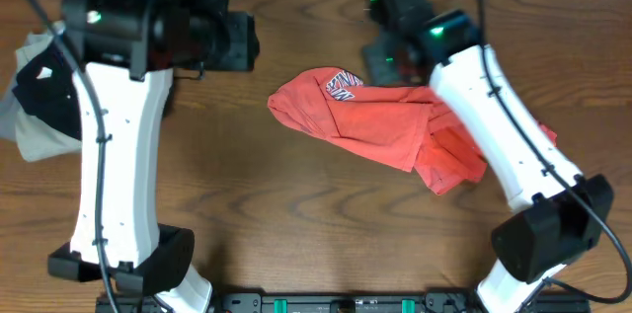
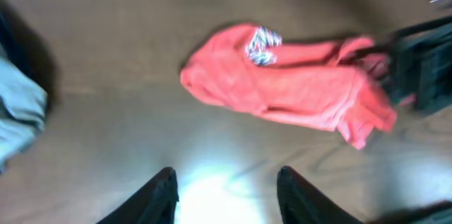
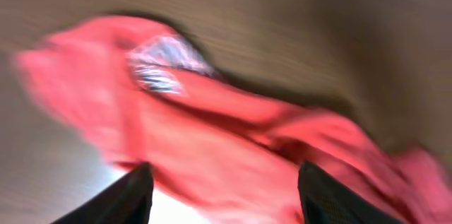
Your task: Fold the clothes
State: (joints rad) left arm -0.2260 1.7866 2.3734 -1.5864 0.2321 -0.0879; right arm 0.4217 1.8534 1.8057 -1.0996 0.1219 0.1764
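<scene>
Overhead: coral-red T-shirt point(image 1: 380, 120) lies crumpled near the middle of the table point(image 1: 296, 214), bunched into a long slanted heap with its white lettering point(image 1: 343, 83) showing at the far edge and a looser lump of cloth at its right end, partly under the right arm. Black piece point(image 1: 41, 86) and khaki-grey piece point(image 1: 30, 137) sit piled at the left edge, well apart from the shirt. Left gripper point(image 2: 226, 176): jaws parted, bare wood between them, nothing held; it hangs over the table by the left end of the shirt, not touching it. Right gripper point(image 3: 224, 171): jaws spread with red cloth showing below the gap; the right wrist view is blurred, but no fold appears pinched, so I read it as released, by the middle of the shirt's far edge. Handling judgement: light, limp knit, no stiffness; it will sag and drag from any single pinch, and the layers will likely slide over one another on the smooth wood. The fold is not yet formed, so the shirt probably needs spreading flat first. Best holds would be two separate points on one outer edge, one per gripper, pinching a single layer and pulling apart to take up slack. Which edge is hem or shoulder I cannot tell from this heap. Risk: grabbing several layers at once, which would lift the bundle as a whole.
</scene>
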